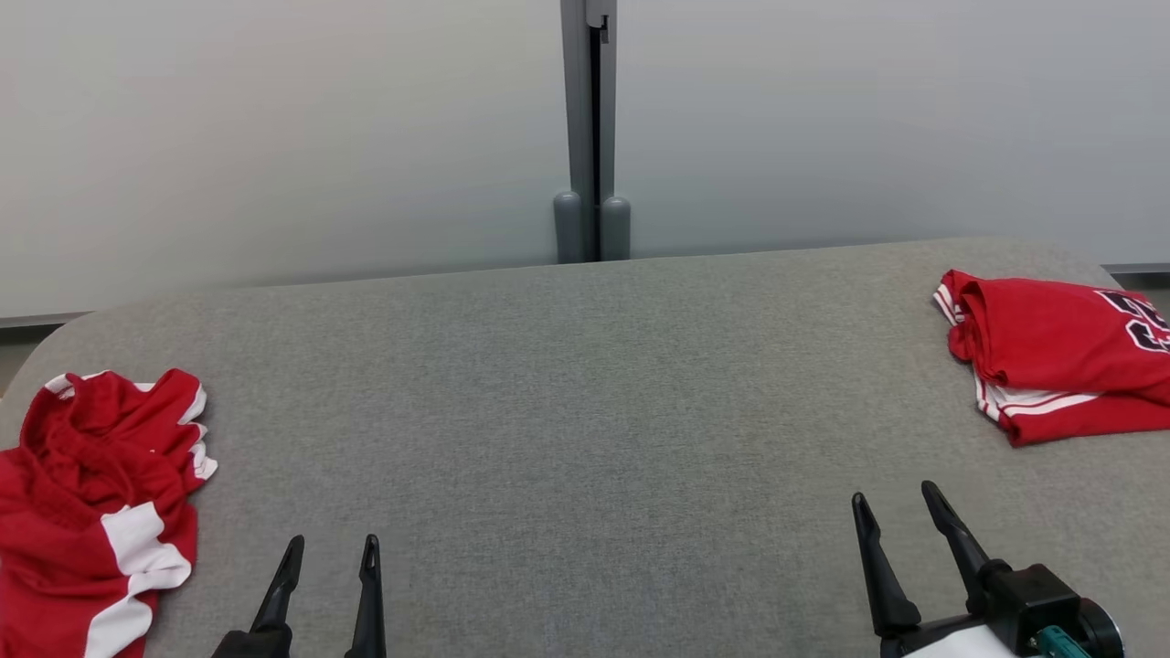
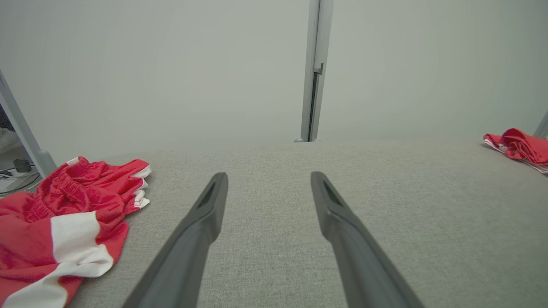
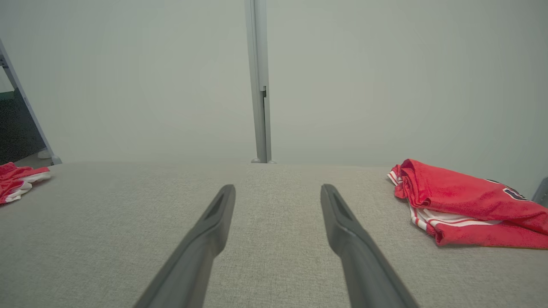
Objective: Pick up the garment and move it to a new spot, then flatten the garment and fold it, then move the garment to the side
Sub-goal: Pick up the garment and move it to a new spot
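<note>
A crumpled red garment (image 1: pixel 82 475) with white stripes lies at the table's left edge; it also appears in the left wrist view (image 2: pixel 72 201) and small in the right wrist view (image 3: pixel 17 175). My left gripper (image 1: pixel 332 541) is open just right of it, near the front edge, with nothing between its fingers (image 2: pixel 269 175). A second red garment (image 1: pixel 1051 356), folded and bearing a dark number, rests at the far right (image 3: pixel 466 201) (image 2: pixel 520 145). In front of that folded garment my right gripper (image 1: pixel 893 492) hangs open and empty (image 3: pixel 277 187).
The grey fabric table (image 1: pixel 585 411) spreads wide between the two garments. Behind it stands a pale wall with a grey vertical post (image 1: pixel 590 137). The table's corners are rounded at the back left and back right.
</note>
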`<state>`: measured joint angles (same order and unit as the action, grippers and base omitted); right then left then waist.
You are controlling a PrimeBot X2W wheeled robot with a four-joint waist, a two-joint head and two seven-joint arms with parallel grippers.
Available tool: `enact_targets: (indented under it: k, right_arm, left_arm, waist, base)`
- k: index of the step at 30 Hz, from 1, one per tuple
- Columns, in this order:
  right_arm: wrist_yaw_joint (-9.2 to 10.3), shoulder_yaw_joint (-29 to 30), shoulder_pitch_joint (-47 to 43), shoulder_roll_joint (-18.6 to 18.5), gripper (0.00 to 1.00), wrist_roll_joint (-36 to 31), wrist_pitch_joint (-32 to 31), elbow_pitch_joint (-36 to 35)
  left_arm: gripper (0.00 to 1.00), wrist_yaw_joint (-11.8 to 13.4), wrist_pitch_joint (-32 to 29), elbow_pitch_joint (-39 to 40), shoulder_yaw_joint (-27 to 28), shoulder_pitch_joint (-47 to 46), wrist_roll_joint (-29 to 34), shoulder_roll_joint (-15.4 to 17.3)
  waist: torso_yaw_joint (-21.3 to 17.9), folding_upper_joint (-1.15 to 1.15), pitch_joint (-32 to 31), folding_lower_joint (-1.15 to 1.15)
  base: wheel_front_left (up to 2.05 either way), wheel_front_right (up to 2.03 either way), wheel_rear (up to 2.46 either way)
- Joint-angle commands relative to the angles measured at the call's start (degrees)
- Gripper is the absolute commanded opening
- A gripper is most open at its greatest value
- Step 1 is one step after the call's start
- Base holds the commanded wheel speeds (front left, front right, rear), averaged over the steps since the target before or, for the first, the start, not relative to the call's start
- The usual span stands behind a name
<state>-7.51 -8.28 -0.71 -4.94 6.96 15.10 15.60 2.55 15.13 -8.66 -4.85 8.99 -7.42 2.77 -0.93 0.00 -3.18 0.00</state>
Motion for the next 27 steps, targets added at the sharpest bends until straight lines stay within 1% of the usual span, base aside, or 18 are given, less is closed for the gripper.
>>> enact_targets:
  k: [1, 4, 9, 10, 11, 12, 24, 27]
  right_arm:
    - [0.04, -0.6, -0.9, 0.0, 1.0, 0.2, 0.1, -0.1]
    - [0.04, -1.6, -1.6, 0.2, 1.0, 0.6, 0.1, -0.1]
    - [0.04, -2.7, -1.4, 0.3, 1.0, 1.1, 0.1, -0.3]
    - [0.04, -2.7, -1.4, 0.3, 1.0, 1.1, 0.1, -0.3]
    - [0.04, -3.0, -1.2, 0.4, 1.0, 1.4, 0.1, -0.4]
    - [0.04, -3.0, -1.2, 0.4, 1.0, 1.4, 0.1, -0.4]
    - [0.04, -4.3, -2.2, 0.8, 1.0, 2.0, 0.1, -0.2]
    - [0.04, -4.8, -2.5, 0.8, 1.0, 1.8, 0.1, 0.1]
  left_arm:
    - [1.0, 0.2, 0.0, -0.1, 0.0, -0.8, 0.3, 0.2]
    - [1.0, 0.3, 0.0, -0.1, -0.2, -0.9, 0.6, 0.2]
    - [1.0, 0.7, 0.0, 0.2, -0.5, 0.0, 0.5, 0.2]
    - [1.0, 0.7, 0.0, 0.2, -0.5, 0.0, 0.5, 0.2]
    - [1.0, 1.0, 0.0, 0.4, -0.4, 0.5, 0.4, 0.2]
    - [1.0, 1.0, 0.0, 0.4, -0.4, 0.5, 0.4, 0.2]
    - [1.0, 1.0, 0.0, 1.4, 0.0, 1.9, 1.0, 0.2]
    - [1.0, 1.3, 0.0, 1.9, 0.6, 2.4, 1.1, 0.2]
  waist:
    - [1.9, 0.0, 0.0, 0.0]
    - [4.6, 0.0, 0.0, 0.0]
    - [10.5, 0.0, 0.1, 0.0]
    - [10.5, 0.0, 0.1, 0.0]
    - [12.9, 0.0, 0.2, 0.0]
    - [12.9, 0.0, 0.2, 0.0]
    - [25.5, 0.0, -0.3, 0.0]
    - [27.6, 0.0, -0.2, 0.0]
  base:
    - [0.0, 0.0, 0.0]
    - [0.0, 0.0, 0.0]
    - [0.0, 0.0, 0.0]
    - [0.0, 0.0, 0.0]
    - [0.0, 0.0, 0.0]
    - [0.0, 0.0, 0.0]
    - [0.0, 0.0, 0.0]
    - [0.0, 0.0, 0.0]
